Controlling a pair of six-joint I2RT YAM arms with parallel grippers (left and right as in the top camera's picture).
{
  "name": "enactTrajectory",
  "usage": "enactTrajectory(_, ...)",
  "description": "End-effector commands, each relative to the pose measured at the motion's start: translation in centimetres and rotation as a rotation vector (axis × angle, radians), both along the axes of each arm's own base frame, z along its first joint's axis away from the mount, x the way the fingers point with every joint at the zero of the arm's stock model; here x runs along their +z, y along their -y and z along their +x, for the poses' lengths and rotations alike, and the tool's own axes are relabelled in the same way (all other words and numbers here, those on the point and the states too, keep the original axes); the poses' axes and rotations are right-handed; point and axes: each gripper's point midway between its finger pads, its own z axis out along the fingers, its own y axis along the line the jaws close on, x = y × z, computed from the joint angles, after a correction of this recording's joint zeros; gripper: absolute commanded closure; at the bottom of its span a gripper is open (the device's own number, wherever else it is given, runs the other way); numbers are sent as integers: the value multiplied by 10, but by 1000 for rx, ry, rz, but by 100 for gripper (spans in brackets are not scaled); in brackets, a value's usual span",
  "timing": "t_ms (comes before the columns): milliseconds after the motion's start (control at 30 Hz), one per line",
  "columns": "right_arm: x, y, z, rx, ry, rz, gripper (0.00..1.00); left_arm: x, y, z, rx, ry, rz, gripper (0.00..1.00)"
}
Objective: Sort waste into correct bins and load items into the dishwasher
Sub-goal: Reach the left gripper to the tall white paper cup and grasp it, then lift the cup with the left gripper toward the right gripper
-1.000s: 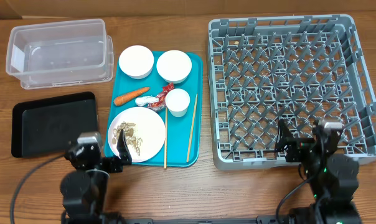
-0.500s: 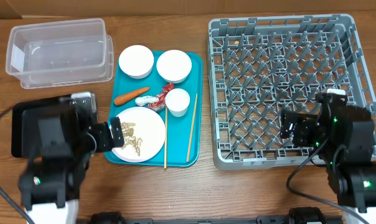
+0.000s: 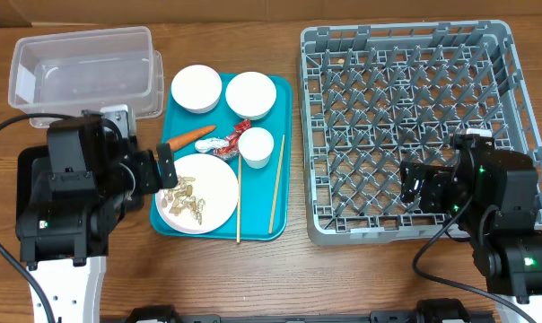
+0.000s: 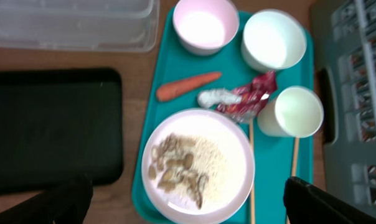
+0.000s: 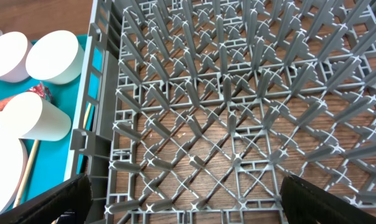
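Overhead, the teal tray [image 3: 256, 202] lies left of the table's middle, with all the work on it. The clear tub [image 3: 91, 76] sits at the far left corner and the black tray [image 4: 51, 124] lies nearer, along the left edge. The grey dish rack [image 3: 406, 81] fills the right half of the table.

That layout seems deliberate: the waste lies between the bins and the rack, so each arm has a short reach.

On the teal tray, two bowls [image 3: 196, 88] [image 3: 251, 94] stand at the far end, and the cup [image 3: 257, 146] stands toward the right side. The plate [image 3: 215, 184] at the near end carries nut-shell scraps [image 3: 183, 193].

The carrot [image 3: 189, 137] lies crosswise between the bowls and the plate. Its long axis runs roughly left to right, with the tapered tip aimed right and slightly toward the far edge. That tip ends just beside the white wrapper [image 3: 215, 144] and the red wrapper [image 3: 240, 128].

Both chopsticks [image 3: 239, 197] [image 3: 276, 188] run near to far, one on either side of the cup.

The left hand [image 4: 191, 199] hovers above the plate's left side, spread wide and holding nothing, probably set for a first pick of waste. The right hand [image 5: 188, 202] hangs over the rack's near left part, also spread wide and empty.

Nothing is sorted or loaded yet.
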Motion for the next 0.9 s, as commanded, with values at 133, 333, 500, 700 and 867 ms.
enactTrajectory(133,14,-3,2,12,36,5,0,-3,29,39,-51,22,-103,2)
enactTrajectory(333,14,-3,2,12,36,5,0,-47,74,66,-168,-91,-108,2)
enactTrajectory(500,13,-3,2,12,35,5,0,-81,109,89,-224,-140,-116,6)
enactTrajectory(700,12,-3,2,12,30,4,0,-137,134,108,-228,-238,-132,16)
enactTrajectory(867,8,-3,4,13,14,4,0,-167,147,110,-252,-294,-119,18)
